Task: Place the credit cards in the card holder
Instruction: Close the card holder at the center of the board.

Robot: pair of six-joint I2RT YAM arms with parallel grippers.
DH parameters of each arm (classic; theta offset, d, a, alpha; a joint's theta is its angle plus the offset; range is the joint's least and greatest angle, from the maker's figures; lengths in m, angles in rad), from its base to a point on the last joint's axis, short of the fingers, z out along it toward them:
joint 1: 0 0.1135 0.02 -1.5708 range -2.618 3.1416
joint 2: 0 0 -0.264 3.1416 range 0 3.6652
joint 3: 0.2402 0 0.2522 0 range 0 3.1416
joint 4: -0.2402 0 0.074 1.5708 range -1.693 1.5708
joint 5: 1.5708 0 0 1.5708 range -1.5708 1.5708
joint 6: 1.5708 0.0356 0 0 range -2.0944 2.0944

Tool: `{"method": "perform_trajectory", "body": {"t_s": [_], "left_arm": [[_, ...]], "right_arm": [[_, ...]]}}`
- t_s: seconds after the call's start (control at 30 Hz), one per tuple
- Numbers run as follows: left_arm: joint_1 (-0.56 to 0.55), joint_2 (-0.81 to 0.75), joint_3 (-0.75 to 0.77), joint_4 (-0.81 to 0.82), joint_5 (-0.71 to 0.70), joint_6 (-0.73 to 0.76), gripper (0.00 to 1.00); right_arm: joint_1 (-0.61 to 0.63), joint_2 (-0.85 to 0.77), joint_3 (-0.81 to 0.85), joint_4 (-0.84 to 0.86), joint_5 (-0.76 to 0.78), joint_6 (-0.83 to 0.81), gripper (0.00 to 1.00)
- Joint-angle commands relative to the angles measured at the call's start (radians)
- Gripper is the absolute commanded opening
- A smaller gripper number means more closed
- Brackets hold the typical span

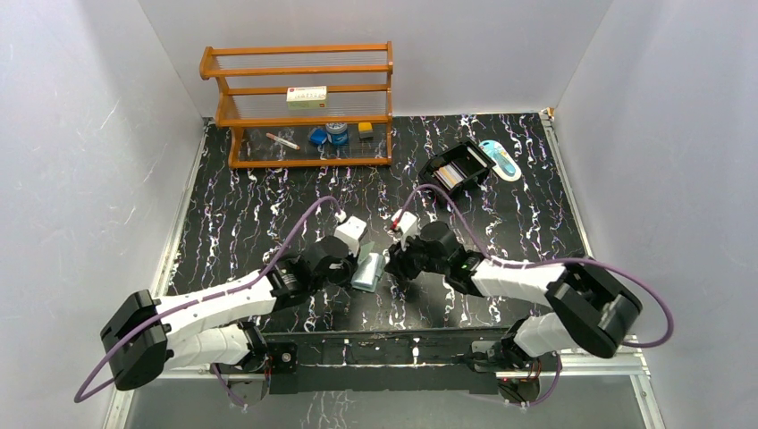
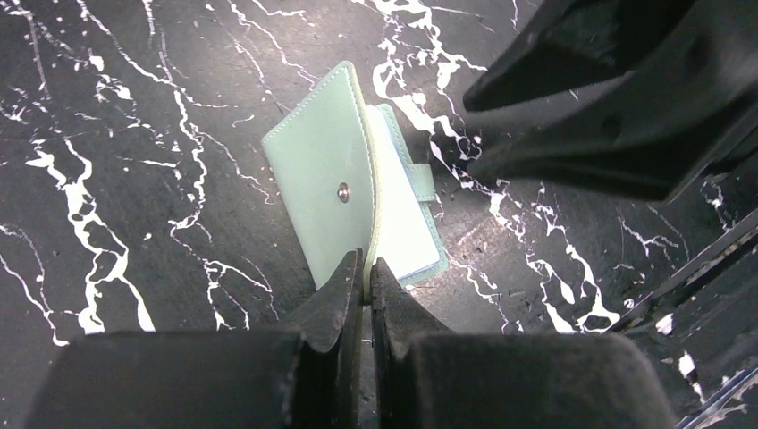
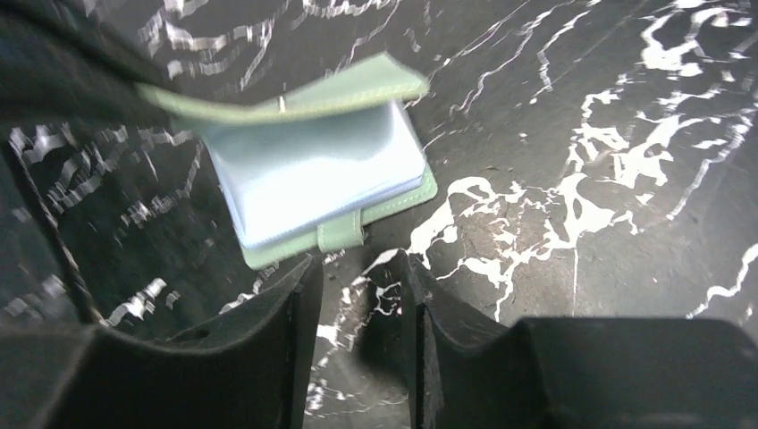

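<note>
Top view, card holder: lies on the black marbled table, between the two arms and towards the near edge.
Top view, credit cards: the coloured slivers in the black box at the back right look like them, but they are too small to be sure.
Left wrist view, left gripper: jaws are pinched together on the near edge of the cover.
Right wrist view, right gripper: jaws are apart and hold nothing, just short of the snap tab. The cover is lifted and the pale inner pockets show.
Step in hand: likely opening the holder for loading.
Doing it well: hold the cover firmly, fold it fully back, and pin the lower half flat so the pockets gape.
</note>
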Motion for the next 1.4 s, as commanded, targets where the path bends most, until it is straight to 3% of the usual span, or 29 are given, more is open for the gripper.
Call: {"method": "perform_trajectory", "body": {"t_s": [0.0,0.23,0.67,0.77,0.93,1.07,1.37], "left_arm": [[0.031,-0.057,-0.002,-0.035,0.005,-0.072,0.0],[0.038,-0.076,-0.024,-0.024,0.018,-0.09,0.0],[0.042,-0.061,-0.024,-0.005,0.036,-0.094,0.0],[0.041,-0.065,-0.022,-0.009,0.038,-0.101,0.0],[0.043,-0.067,-0.004,-0.075,-0.007,-0.121,0.0],[0.049,-0.064,0.031,-0.226,-0.096,-0.147,0.0],[0.065,-0.046,0.014,-0.275,-0.118,-0.19,0.0]], "right_arm": [[0.001,0.093,0.069,0.006,-0.164,-0.318,0.48],[0.03,0.214,0.102,0.067,-0.215,-0.382,0.52],[0.077,0.291,0.119,0.141,-0.142,-0.329,0.48],[0.083,0.309,0.112,0.169,-0.096,-0.31,0.38],[0.084,0.303,0.078,0.247,-0.078,-0.281,0.02],[0.084,0.258,0.033,0.355,-0.07,-0.227,0.0],[0.072,0.214,-0.065,0.584,0.024,-0.006,0.0]]}}
